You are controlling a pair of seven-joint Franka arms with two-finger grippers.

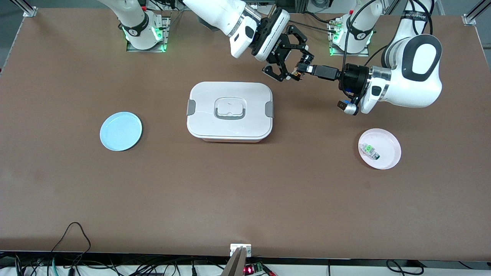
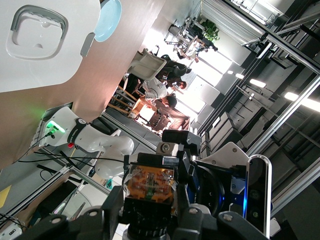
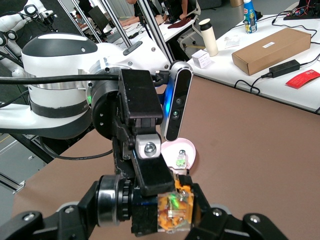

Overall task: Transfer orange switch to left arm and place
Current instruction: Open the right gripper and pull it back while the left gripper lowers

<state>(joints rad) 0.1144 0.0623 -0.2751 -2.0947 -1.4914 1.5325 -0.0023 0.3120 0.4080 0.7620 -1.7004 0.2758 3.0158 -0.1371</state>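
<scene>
The orange switch (image 1: pixel 297 73) is up in the air between the two grippers, over bare table beside the box (image 1: pixel 230 111), toward the robots' bases. My left gripper (image 1: pixel 303 69) is closing on its black body; in the left wrist view the fingers (image 2: pixel 107 207) are round it and the orange end (image 2: pixel 150 182) sticks out. My right gripper (image 1: pixel 296 66) holds the switch lengthwise. In the right wrist view the switch (image 3: pixel 175 210) lies between my right gripper's (image 3: pixel 145 220) fingers, round end toward one and orange end toward the other.
The white lidded box stands mid-table and also shows in the left wrist view (image 2: pixel 30 50). A blue plate (image 1: pixel 121 131) lies toward the right arm's end. A pink plate (image 1: pixel 388 145) toward the left arm's end holds a green-and-white component (image 1: pixel 369 150).
</scene>
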